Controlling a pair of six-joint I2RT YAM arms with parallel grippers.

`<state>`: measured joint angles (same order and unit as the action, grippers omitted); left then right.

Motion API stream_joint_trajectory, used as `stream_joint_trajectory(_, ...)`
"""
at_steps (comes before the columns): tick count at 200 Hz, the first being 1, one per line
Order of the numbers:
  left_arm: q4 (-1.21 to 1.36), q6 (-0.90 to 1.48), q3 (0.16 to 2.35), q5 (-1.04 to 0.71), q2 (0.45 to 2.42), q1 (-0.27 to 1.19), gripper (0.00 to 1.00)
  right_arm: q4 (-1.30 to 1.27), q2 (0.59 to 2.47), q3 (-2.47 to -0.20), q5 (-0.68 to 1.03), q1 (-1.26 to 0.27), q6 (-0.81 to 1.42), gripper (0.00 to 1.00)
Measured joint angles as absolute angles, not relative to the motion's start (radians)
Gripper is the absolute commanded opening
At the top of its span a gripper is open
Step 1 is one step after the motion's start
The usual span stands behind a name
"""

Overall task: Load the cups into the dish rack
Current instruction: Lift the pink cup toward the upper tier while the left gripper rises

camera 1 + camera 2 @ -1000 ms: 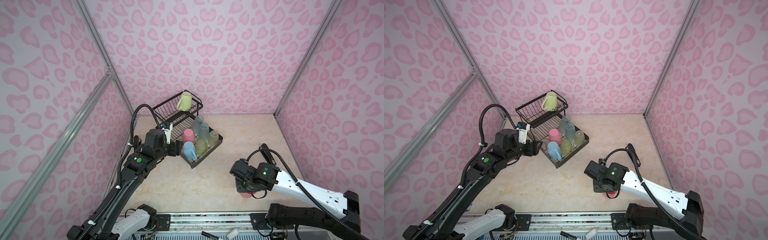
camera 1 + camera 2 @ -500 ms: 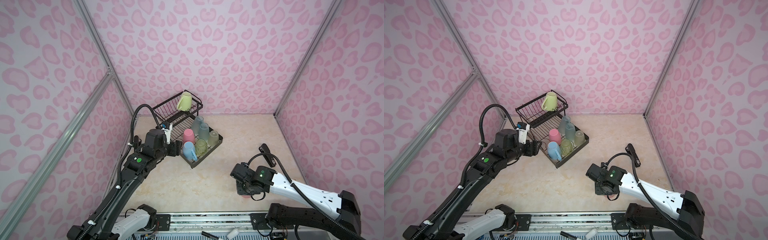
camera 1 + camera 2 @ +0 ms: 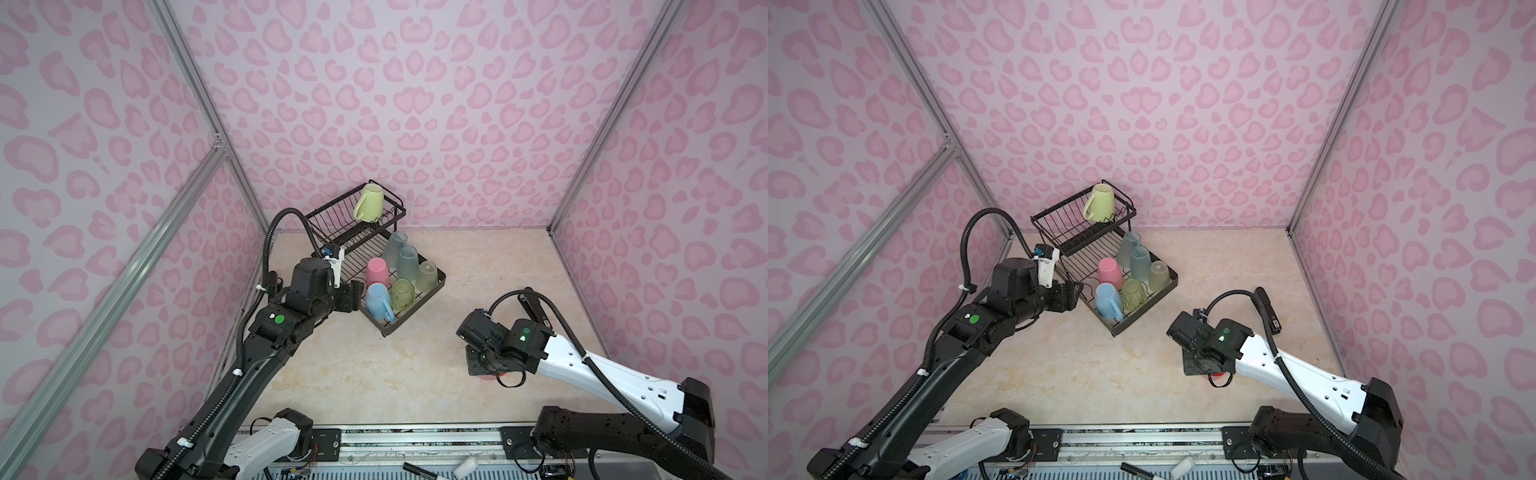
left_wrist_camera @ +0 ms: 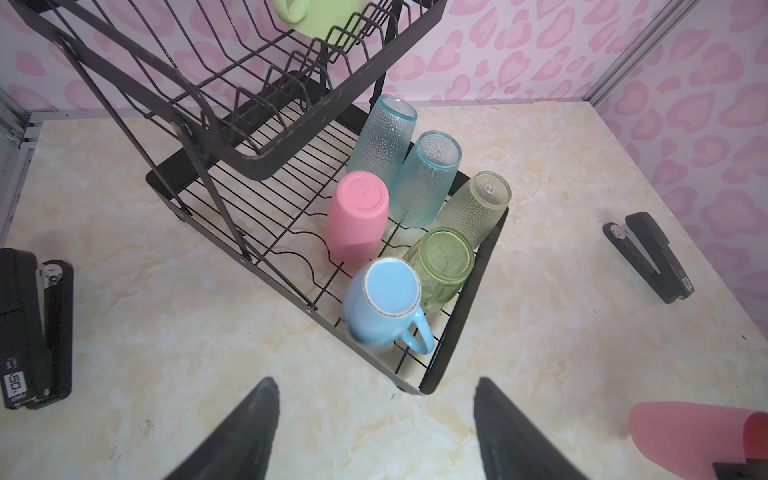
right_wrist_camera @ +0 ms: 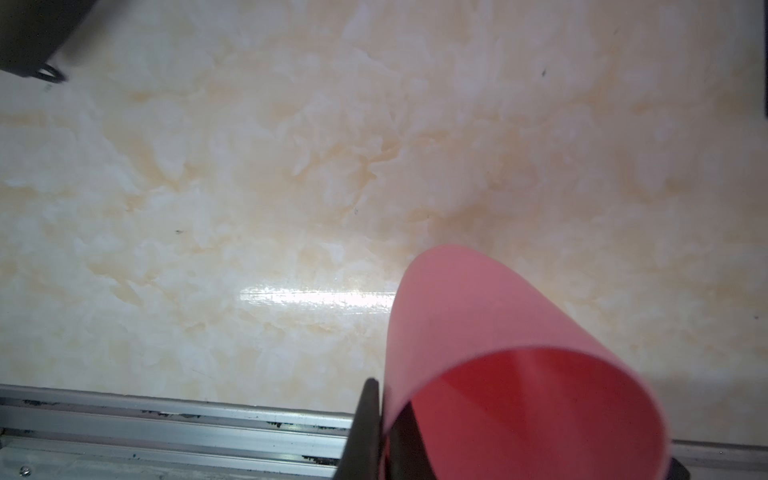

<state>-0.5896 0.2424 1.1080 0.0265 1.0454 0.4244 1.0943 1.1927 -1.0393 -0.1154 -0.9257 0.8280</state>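
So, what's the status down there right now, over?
Left fingers open, hovering at the dish rack. Right fingers shut on the rim of the loose pink cup, front right. Seven cups racked. Path to rack looks clear.

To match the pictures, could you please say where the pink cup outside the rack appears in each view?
Both top views: pink cup, lower right, under the right arm.
Left wrist: cut off at the frame's edge.
Right wrist: close up, in the right pincer.
Landmark: black stapler, all but right wrist.
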Motion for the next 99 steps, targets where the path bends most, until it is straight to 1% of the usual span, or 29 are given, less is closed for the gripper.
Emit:
stream_joint_trajectory(20,-0.591,0.243,1.108,0.035,1.046,0.424,0.77,1.099,1.226,-1.16,-0.143,-0.911,0.763,0.0)
stream_joint_trajectory(46,-0.597,0.262,1.116,0.041,1.047,0.423,0.79,1.064,1.261,-1.302,-0.152,-0.847,0.648,0.0)
stream_joint_trajectory(71,-0.614,0.297,1.174,0.04,1.062,0.423,0.81,0.97,1.322,-1.461,-0.111,-0.767,0.542,0.0)
stream_joint_trajectory(87,-0.63,0.331,1.234,0.03,1.071,0.423,0.83,0.885,1.364,-1.564,-0.09,-0.745,0.487,0.0)
stream_joint_trajectory(99,-0.646,0.361,1.285,0.03,1.079,0.422,0.89,0.815,1.389,-1.628,-0.057,-0.735,0.454,0.0)
